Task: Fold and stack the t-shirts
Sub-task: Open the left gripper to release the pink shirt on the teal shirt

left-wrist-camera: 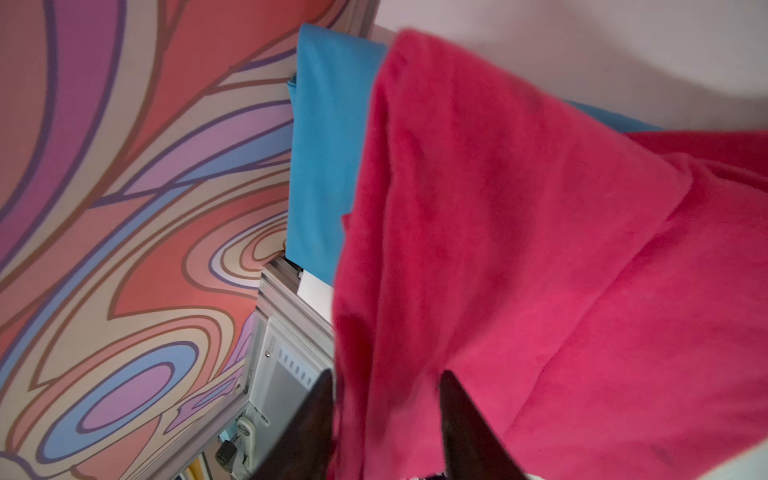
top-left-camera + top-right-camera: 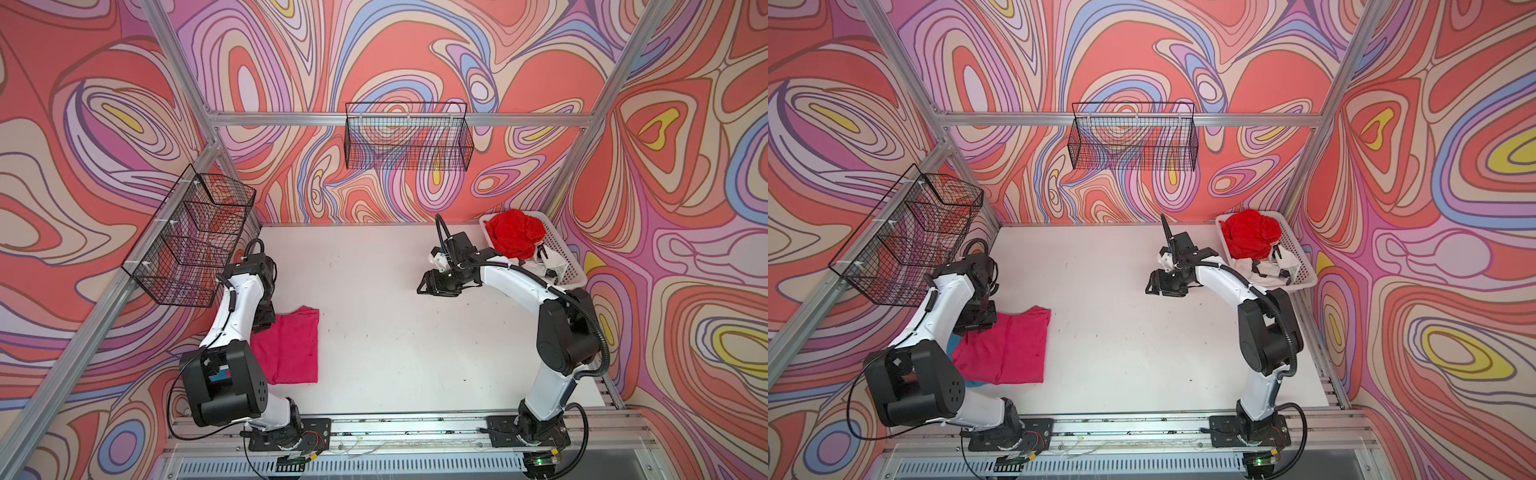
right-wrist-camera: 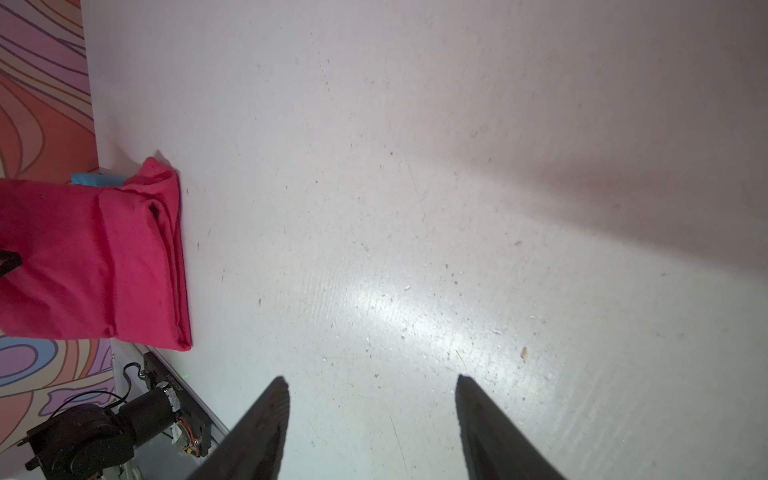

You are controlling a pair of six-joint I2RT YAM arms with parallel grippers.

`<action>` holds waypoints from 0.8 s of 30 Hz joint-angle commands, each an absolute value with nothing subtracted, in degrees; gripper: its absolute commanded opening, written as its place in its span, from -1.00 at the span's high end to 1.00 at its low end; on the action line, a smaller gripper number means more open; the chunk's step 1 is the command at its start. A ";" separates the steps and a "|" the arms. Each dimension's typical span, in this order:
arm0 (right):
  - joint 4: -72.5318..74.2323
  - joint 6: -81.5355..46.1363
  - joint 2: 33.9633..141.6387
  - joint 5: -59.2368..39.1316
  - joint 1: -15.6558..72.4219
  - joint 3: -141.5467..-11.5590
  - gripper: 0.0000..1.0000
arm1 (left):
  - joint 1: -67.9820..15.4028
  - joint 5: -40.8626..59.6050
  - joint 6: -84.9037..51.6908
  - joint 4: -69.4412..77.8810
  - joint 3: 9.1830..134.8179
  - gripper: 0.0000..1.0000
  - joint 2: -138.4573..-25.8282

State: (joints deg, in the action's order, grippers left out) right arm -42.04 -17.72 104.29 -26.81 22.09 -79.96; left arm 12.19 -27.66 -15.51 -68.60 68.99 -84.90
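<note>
Magenta shirt lies over teal shirt; left claw parted

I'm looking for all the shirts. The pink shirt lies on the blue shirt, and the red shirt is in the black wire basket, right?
One bit is wrong: the red shirt sits in the white plastic basket on the far right, as both top views show. The pink shirt does lie on the blue shirt.

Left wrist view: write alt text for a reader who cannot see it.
A magenta-pink t-shirt fills most of the picture, lying over a teal-blue t-shirt whose edge shows beside it. The left claw stands open just over the pink cloth, with a swirl-patterned wall and white table beyond.
</note>
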 commanded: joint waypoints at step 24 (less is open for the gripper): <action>-12.69 -9.18 86.58 -6.57 12.97 -55.55 -0.85 | 0.79 -7.03 -12.93 -27.35 39.65 -1.00 -46.01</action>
